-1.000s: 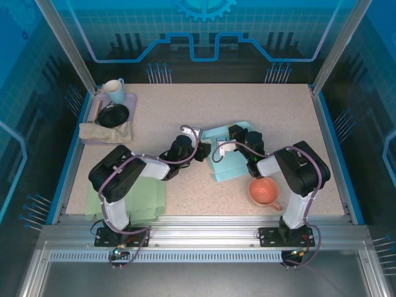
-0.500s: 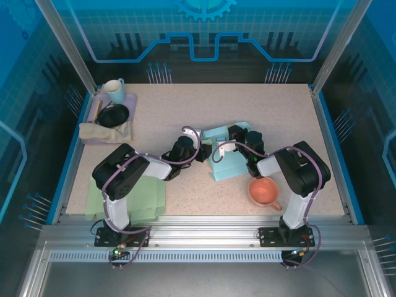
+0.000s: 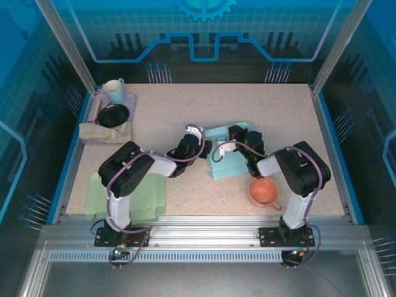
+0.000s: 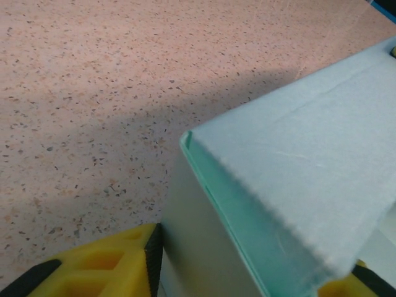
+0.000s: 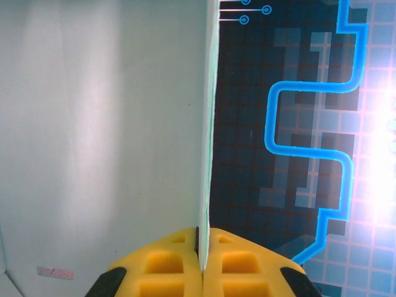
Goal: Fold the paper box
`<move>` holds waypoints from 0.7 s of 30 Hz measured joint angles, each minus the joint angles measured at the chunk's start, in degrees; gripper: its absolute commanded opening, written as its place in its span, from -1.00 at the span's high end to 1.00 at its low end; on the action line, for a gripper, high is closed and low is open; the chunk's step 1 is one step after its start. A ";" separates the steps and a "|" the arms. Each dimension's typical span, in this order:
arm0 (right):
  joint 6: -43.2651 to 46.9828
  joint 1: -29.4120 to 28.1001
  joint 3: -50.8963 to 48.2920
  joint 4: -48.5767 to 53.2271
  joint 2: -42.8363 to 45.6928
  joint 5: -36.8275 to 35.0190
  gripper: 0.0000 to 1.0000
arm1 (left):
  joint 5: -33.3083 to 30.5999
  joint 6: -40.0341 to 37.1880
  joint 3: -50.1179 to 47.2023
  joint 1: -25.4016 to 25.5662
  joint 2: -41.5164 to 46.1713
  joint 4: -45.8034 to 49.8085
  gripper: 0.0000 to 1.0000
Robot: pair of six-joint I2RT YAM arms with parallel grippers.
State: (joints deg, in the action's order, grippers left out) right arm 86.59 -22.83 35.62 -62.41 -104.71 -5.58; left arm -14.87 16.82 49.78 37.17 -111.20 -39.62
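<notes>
The teal paper box [image 3: 226, 159] lies partly folded at mid-table, between both arms. My left gripper [image 3: 199, 147] is at its left side. In the left wrist view the box's folded corner [image 4: 204, 247] sits between the yellow fingers [image 4: 105, 269], with the left pad pressed flat on the wall and the other finger half hidden under a sloping flap [image 4: 309, 161]. My right gripper [image 3: 238, 139] is at the box's far edge. Its jaws [image 5: 203, 238] are shut on a thin upright panel [image 5: 111, 124] seen edge-on.
A salmon cup [image 3: 263, 190] stands close in front of the box on the right. A flat green sheet [image 3: 127, 198] lies at the near left. A lilac tray [image 3: 130, 99] at the far left carries a mug [image 3: 113, 91], a black bowl [image 3: 113, 115] and a cloth [image 3: 102, 131].
My left gripper has slid right, up against the box, and the box's near edge has shifted slightly away. The right gripper has kept its grip in place.
</notes>
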 measured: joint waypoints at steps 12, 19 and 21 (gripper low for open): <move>-1.36 -0.31 0.61 1.36 0.24 0.85 1.00 | -21.18 5.38 8.37 4.11 -1.11 15.69 0.69; -1.92 -1.29 0.83 1.57 0.24 3.13 1.00 | -27.61 7.13 9.05 4.90 -1.18 19.50 0.96; -1.99 -1.49 0.92 1.57 0.24 3.50 1.00 | -28.76 7.06 9.11 5.16 -1.18 20.17 1.00</move>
State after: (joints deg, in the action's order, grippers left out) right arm 84.60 -24.32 36.53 -60.84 -104.47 -2.09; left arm -43.64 23.88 58.89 42.33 -112.38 -19.44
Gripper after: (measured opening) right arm 0.048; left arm 0.090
